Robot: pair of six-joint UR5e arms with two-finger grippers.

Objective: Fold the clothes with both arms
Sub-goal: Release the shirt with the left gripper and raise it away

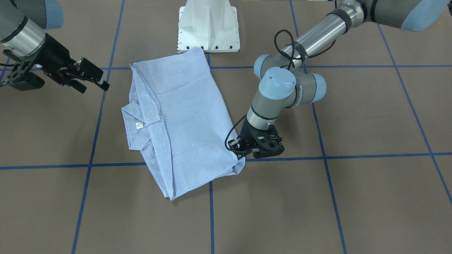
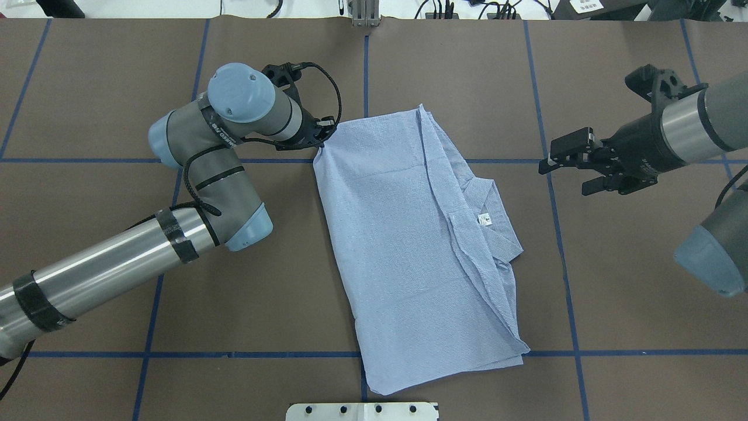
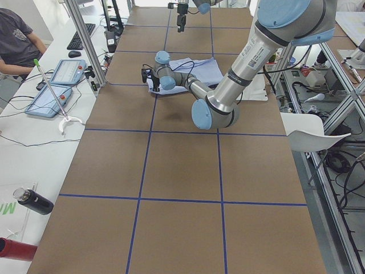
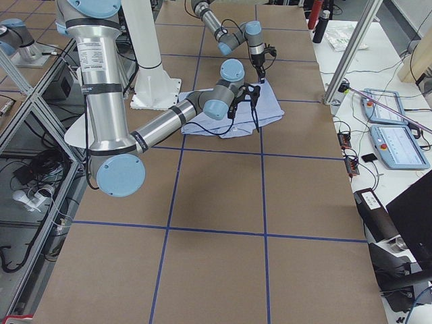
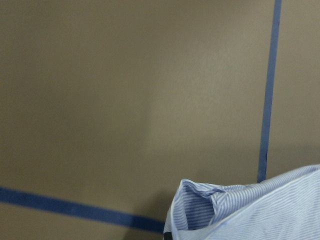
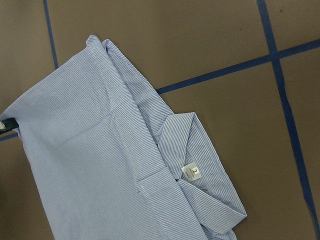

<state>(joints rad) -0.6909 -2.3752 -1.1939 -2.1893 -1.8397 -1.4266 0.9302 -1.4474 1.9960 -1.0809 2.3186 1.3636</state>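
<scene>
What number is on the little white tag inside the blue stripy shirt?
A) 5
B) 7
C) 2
C: in the right wrist view, the small white neck label by the collar of the light blue striped cloth shirt has a 2 printed on it.

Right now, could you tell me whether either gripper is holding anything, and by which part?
The left gripper appears to pinch the shirt by its far left corner; the right gripper is open and holds nothing.
</scene>
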